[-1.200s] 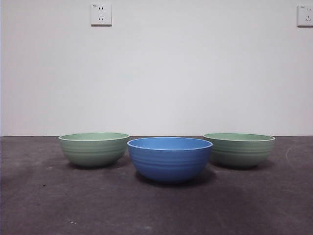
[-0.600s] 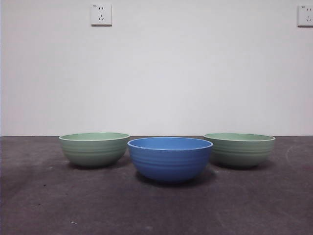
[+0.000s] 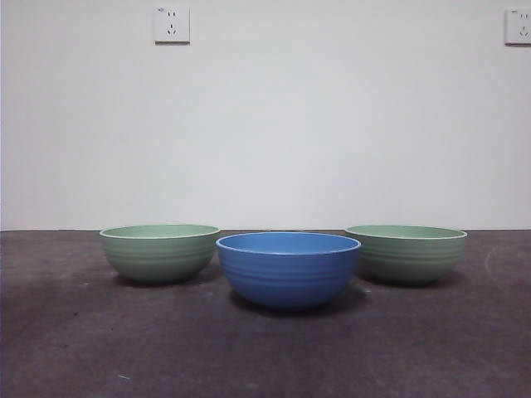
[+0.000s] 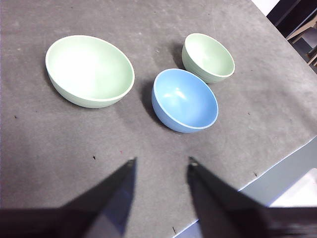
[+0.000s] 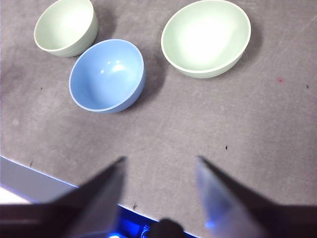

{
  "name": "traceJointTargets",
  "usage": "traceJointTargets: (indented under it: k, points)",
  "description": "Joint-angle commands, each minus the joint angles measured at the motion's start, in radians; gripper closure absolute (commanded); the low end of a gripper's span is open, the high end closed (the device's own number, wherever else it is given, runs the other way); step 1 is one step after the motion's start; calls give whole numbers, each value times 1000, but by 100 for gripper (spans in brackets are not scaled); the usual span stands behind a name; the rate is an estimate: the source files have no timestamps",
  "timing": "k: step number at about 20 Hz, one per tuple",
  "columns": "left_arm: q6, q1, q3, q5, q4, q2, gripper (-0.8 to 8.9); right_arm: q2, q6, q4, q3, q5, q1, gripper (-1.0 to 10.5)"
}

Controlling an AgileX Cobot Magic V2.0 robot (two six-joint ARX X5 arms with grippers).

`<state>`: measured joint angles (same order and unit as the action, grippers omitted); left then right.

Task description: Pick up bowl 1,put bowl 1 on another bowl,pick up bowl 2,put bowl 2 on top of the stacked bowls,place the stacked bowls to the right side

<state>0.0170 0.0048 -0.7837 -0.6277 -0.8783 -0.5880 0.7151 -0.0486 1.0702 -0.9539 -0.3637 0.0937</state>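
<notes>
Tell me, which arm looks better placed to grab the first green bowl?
Hard to call. Both claws, left and right, hang open above the table edge, holding nothing. Each has one green bowl nearest it: left, right. The blue bowl sits between, so either arm seems equally placed.

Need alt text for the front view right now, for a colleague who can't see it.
Three empty ribbed bowls stand apart on a dark table: a blue bowl nearest in the middle, a pale green bowl left, another green bowl right. No claw shows; white wall behind.

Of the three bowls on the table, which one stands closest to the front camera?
The blue bowl, in the middle. It overlaps the two pale green bowls beside it, and its base sits lower in the front view.
</notes>
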Motion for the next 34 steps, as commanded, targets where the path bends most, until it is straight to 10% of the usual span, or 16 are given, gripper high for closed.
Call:
traceJointTargets:
  k: [1,12,25,34]
  points:
    - [12,0,-3,-2,1,0,216,7,12,-4,-3,2,2,379]
    - [13,0,-3,-1,1,0,217,132,108,-131,-3,7,2,380]
    - [13,0,-3,-2,-7,0,218,804,251,-487,-130,113,1,425]
    - [13,0,-3,-2,-35,0,218,994,281,-603,-151,111,2,639]
